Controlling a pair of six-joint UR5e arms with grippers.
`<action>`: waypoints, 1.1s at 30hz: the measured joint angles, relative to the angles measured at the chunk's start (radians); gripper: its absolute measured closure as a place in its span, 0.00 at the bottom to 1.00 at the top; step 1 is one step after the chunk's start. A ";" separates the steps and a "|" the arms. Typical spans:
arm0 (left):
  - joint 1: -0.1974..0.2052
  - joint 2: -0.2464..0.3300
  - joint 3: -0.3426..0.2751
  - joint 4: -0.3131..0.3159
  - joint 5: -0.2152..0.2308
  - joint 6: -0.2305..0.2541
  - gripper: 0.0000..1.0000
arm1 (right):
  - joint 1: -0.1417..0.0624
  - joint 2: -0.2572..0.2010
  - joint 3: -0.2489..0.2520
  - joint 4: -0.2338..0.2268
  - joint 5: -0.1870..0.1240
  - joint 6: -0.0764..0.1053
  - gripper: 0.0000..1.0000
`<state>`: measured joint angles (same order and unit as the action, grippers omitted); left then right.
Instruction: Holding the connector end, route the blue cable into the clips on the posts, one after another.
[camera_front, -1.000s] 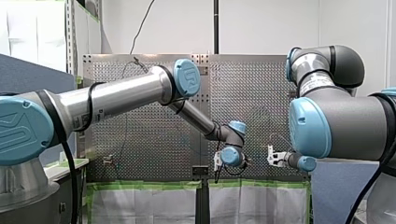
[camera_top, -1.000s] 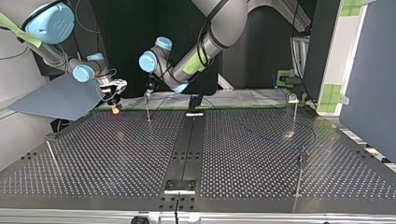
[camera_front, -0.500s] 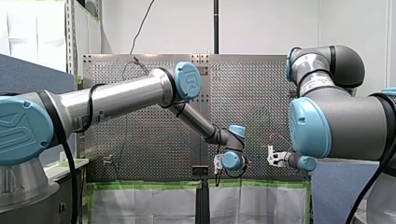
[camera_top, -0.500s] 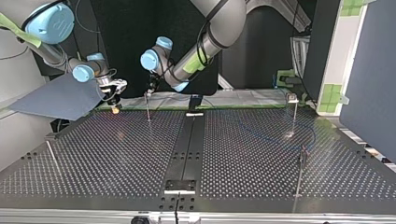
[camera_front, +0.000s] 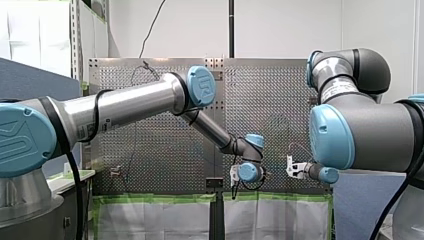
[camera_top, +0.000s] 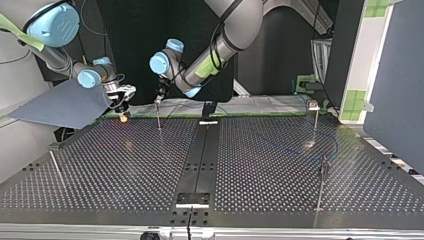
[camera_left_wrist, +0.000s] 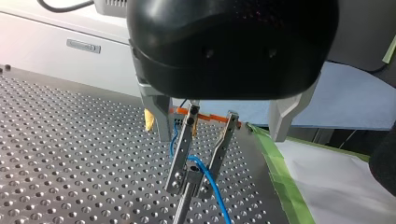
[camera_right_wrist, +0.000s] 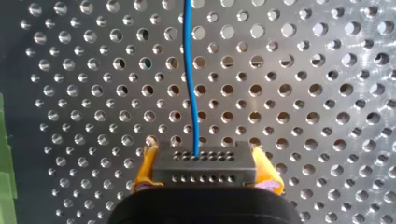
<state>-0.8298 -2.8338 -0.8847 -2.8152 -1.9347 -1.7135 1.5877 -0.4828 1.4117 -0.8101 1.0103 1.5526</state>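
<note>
- Blue cable (camera_right_wrist: 190, 70): thin, smooth and round. It ends in the connector; only the left wrist view shows it crossing the head of the slim metal post (camera_left_wrist: 182, 210).
- Connector (camera_right_wrist: 204, 173): dark rectangular block with rows of pinholes, clamped between the yellow pads (camera_right_wrist: 145, 169) of my right gripper (camera_right_wrist: 204, 164), near the post.
- My left gripper (camera_left_wrist: 189, 184): black body, metal fingers wide apart astride the post's head with the cable between them, gripping nothing.
- Table (camera_right_wrist: 303, 93): perforated metal. Only the top view shows further posts (camera_top: 316, 117), well apart from this one.
</note>
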 joint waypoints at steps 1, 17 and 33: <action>0.000 0.000 0.000 0.000 0.000 0.000 0.00 | 0.000 0.000 0.000 0.000 0.000 0.000 1.00; 0.011 0.000 0.000 -0.015 -0.017 -0.001 0.00 | -0.002 0.000 -0.001 0.002 -0.002 -0.002 1.00; -0.034 0.073 -0.039 -0.055 -0.060 0.051 0.00 | -0.006 0.000 -0.003 0.003 -0.002 -0.001 1.00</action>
<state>-0.8636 -2.7610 -0.9241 -2.8707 -1.9944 -1.6630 1.5812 -0.4827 1.4085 -0.8068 1.0079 1.5519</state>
